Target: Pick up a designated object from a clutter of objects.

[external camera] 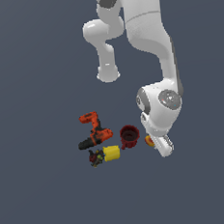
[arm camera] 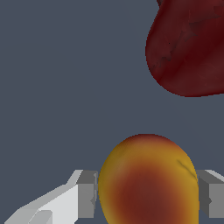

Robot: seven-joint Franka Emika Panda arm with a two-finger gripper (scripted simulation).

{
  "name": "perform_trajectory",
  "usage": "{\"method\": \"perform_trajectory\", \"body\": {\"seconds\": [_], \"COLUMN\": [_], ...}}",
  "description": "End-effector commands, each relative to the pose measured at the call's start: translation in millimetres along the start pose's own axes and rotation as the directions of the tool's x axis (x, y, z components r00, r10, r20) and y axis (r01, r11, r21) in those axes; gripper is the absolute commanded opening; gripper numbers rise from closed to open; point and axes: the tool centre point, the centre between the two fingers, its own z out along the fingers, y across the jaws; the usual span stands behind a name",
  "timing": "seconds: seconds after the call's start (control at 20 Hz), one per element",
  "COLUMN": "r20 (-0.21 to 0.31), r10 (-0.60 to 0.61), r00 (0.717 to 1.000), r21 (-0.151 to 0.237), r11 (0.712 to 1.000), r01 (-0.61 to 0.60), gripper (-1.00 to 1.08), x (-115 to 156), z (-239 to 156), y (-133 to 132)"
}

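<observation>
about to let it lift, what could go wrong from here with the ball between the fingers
1. The ball is round and smooth, and the fingers meet only its sides, so it might slip out on the lift.
2. The dark red mug sits close beside the ball; a sideways drift of the arm could knock it.

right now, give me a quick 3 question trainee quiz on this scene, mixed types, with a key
1. True or false: the fingers stand on both sides of the yellow-red ball.
2. In the exterior view, which object lies nearest the ball: A) power drill B) dark red mug C) yellow cylinder?
3. Fill in: the small dark multicoloured item lies beside the yellow ____.

Key: 1 true; 2 B; 3 cylinder.
</observation>
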Motion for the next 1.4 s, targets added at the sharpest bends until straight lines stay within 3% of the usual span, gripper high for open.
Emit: {"method": "perform_trajectory", "body": {"seconds": [0.0, 0.7, 1.35], "r20": [0.000, 0.000, 0.000], "r10": [0.000, 0.000, 0.001], "r00": [1.000, 1.000, 1.000], "r21": [-0.001, 0.000, -0.001], "r11": [1.000, 1.000, 1.000], "r01": [0.000, 0.000, -0.001], "gripper": [-1.00, -1.00, -1.00], "x": [0.0, -6.0, -25.8], "z": [0.8, -35.4, -157.7], "y": [0.4, 7.6, 32.2]}}
